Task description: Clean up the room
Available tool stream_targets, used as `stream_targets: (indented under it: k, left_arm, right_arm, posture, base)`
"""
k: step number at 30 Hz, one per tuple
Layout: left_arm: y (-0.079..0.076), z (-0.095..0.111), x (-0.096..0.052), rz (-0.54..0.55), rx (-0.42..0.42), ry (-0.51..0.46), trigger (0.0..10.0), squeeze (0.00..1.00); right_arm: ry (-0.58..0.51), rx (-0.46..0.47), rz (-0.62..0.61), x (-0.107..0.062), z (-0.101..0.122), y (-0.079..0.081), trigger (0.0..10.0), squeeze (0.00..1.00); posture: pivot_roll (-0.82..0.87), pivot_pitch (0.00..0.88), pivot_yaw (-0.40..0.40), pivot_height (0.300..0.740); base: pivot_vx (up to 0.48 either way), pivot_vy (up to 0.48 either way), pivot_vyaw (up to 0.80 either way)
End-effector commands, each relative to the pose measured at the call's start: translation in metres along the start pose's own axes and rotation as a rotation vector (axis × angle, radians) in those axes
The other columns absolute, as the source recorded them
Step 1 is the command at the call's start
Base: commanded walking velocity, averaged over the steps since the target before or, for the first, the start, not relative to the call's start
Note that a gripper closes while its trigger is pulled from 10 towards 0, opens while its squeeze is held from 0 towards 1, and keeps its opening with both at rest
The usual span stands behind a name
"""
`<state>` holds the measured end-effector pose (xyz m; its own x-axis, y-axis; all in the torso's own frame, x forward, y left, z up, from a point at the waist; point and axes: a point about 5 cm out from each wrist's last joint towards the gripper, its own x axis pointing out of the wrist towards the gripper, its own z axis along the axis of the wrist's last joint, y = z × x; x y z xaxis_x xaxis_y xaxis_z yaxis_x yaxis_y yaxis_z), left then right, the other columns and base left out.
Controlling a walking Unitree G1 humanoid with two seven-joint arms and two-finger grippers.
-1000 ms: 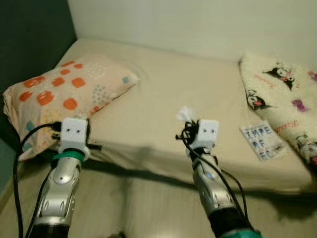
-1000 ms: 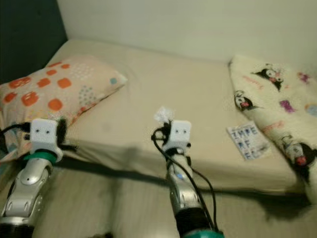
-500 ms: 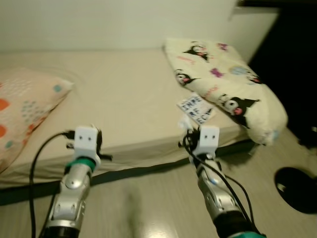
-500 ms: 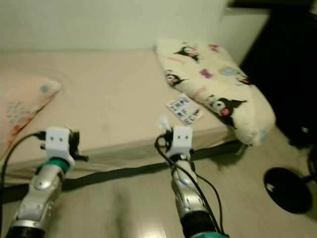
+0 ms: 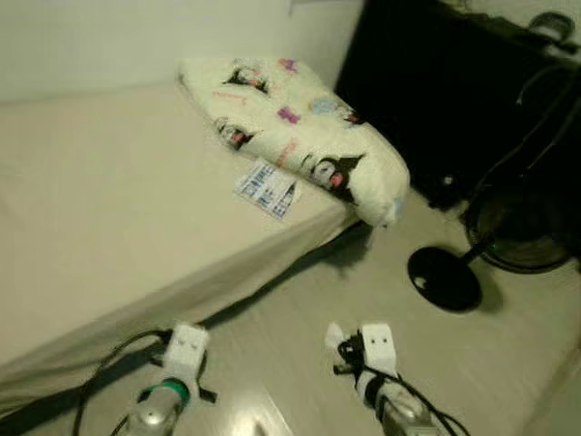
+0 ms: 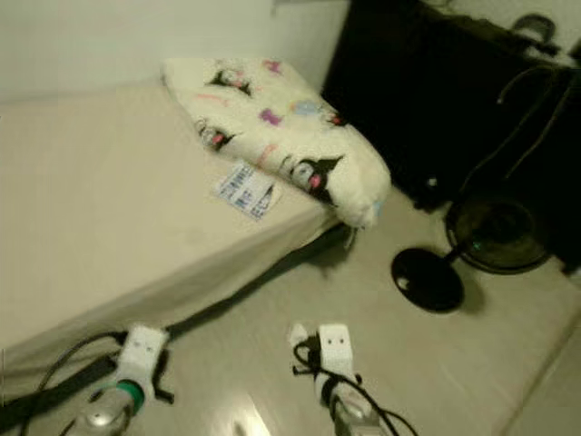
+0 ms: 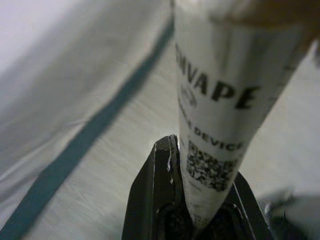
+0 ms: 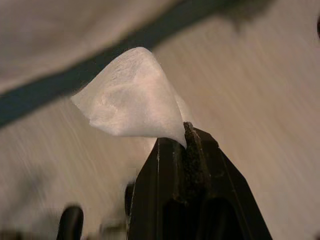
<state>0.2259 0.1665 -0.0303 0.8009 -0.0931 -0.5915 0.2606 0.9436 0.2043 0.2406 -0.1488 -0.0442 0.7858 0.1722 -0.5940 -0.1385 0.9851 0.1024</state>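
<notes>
My right gripper point(image 8: 186, 131) is shut on a white tissue point(image 8: 131, 97), which sticks up past the fingertips; in the left eye view the tissue point(image 5: 335, 332) shows beside the right wrist point(image 5: 377, 347) over the floor. My left gripper point(image 7: 181, 155) is shut on a small white tube point(image 7: 220, 100) printed with black letters and a QR code. The left wrist point(image 5: 184, 351) hangs low near the bed's edge.
A bed point(image 5: 109, 209) with a beige sheet stands on the left, with a cartoon-print blanket point(image 5: 300, 127) and a printed paper point(image 5: 268, 189) at its corner. A black standing fan point(image 5: 495, 241) and dark furniture point(image 5: 436, 100) stand on the right. Pale floor point(image 5: 490, 363) lies ahead.
The camera has swung right: the orange-spotted pillow has left the picture, the fan and dark furniture have come in. Both arms sit lower in the picture, still holding their things.
</notes>
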Motion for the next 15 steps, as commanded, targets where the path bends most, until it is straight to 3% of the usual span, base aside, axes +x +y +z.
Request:
stream_targets:
  k: [1,4,11,15]
  left_arm:
    - [-0.005,-0.008,-0.001,-0.03,0.039,0.025,10.0,0.0]
    - [-0.002,-0.021,-0.001,-0.027,0.053,0.073,10.0,0.0]
    - [0.004,-0.027,0.0,0.006,0.011,0.096,10.0,0.0]
    - [0.008,-0.015,0.004,-0.025,0.114,0.06,10.0,0.0]
  right_arm:
    - [0.053,-0.021,0.002,-0.003,-0.012,-0.004,10.0,0.0]
    - [0.101,-0.058,0.011,-0.007,-0.024,-0.003,10.0,0.0]
    - [0.115,-0.039,-0.003,-0.01,-0.031,-0.007,10.0,0.0]
    - [0.132,-0.013,-0.044,-0.011,-0.035,-0.01,10.0,0.0]
  posture:
    - [0.16,0.0,-0.053,0.74]
    - [0.15,0.0,-0.047,0.74]
    - [0.15,0.0,-0.005,0.74]
    - [0.15,0.001,0.044,0.74]
  base:
    - [0.0,0.0,-0.8]
    - [0.0,0.0,-0.8]
    - [0.0,0.0,-0.8]
    - [0.0,0.0,-0.79]
